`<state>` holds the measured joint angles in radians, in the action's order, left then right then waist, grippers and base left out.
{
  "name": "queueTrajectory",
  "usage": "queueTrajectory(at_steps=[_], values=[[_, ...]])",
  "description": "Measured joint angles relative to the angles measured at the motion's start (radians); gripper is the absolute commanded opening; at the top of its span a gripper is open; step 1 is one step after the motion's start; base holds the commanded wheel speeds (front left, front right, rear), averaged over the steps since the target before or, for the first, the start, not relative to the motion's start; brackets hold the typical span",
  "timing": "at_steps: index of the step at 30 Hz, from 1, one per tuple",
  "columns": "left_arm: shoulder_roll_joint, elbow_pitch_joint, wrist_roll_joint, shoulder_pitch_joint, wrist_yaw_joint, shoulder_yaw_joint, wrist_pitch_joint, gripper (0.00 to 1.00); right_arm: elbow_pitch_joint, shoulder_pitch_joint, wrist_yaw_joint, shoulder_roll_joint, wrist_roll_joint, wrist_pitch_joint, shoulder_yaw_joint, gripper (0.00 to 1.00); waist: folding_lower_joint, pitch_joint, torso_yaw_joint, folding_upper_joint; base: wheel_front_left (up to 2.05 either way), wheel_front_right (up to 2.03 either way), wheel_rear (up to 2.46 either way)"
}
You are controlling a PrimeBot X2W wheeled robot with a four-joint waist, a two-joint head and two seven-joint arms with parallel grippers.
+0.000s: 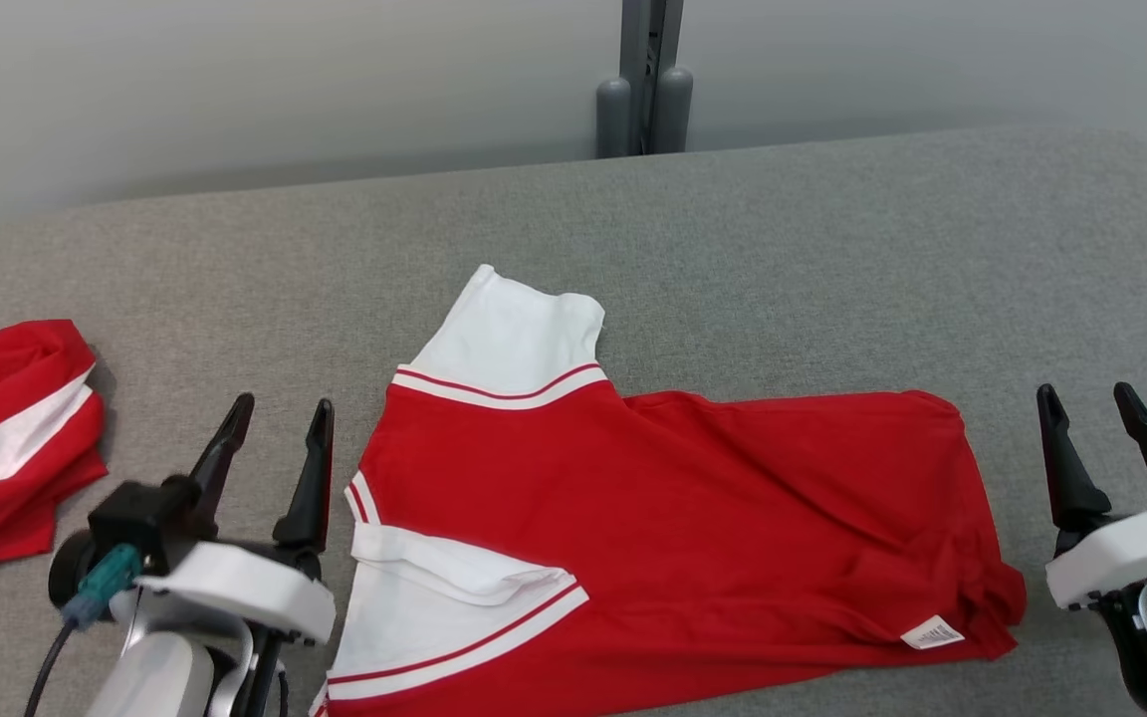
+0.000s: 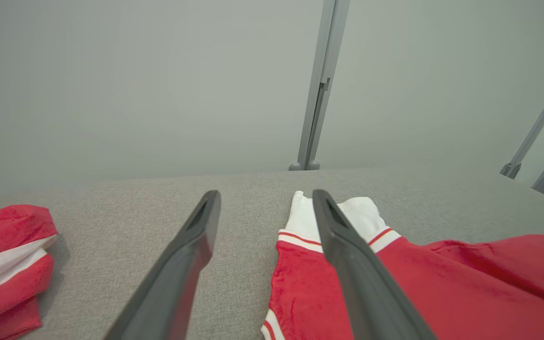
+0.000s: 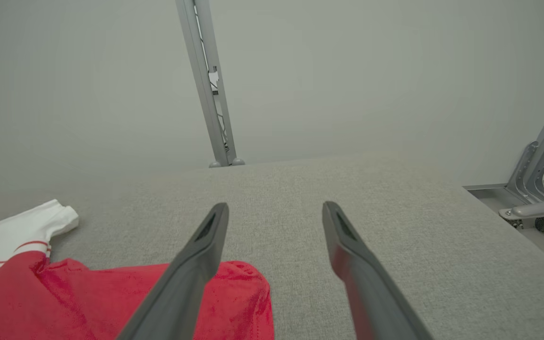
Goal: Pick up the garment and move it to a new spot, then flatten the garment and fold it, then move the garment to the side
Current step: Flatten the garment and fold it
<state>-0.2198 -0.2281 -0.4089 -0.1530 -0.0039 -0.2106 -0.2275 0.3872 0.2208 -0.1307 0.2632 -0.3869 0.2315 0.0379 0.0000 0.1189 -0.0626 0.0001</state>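
You have the red garment (image 1: 673, 518) spread flat by the bench's (image 1: 832, 229) front edge.
It shows two white, red-striped sleeves (image 1: 514, 334) and one white label (image 1: 933, 632). A second garment (image 1: 11, 438), red and white, is bunched at the left edge. Your left gripper (image 1: 285, 401) and right gripper (image 1: 1083, 389) sit just beside the flat garment's ends, both spread wide and empty.

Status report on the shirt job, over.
Left gripper open, empty. Right gripper open, empty. Red shirt spread out between them, ungripped. Bunched red garment far left.
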Motion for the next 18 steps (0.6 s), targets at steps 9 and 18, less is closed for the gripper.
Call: queueTrajectory(at_steps=[9, 18], values=[[-0.077, -0.074, 0.021, -0.277, -0.074, -0.062, 0.23, 1.0, 0.215, 0.218, 0.0, 0.052, -0.131, -0.125, 0.168, 1.0, 0.0, 0.098, -0.027, 0.0, 0.0, 0.0, 0.0], [-0.133, -0.177, -0.066, -0.521, -0.12, -0.141, 0.467, 1.0, 0.337, 0.368, 0.0, 0.033, -0.265, -0.164, 0.344, 1.0, 0.0, 0.199, -0.073, 0.0, 0.0, 0.0, 0.0]])
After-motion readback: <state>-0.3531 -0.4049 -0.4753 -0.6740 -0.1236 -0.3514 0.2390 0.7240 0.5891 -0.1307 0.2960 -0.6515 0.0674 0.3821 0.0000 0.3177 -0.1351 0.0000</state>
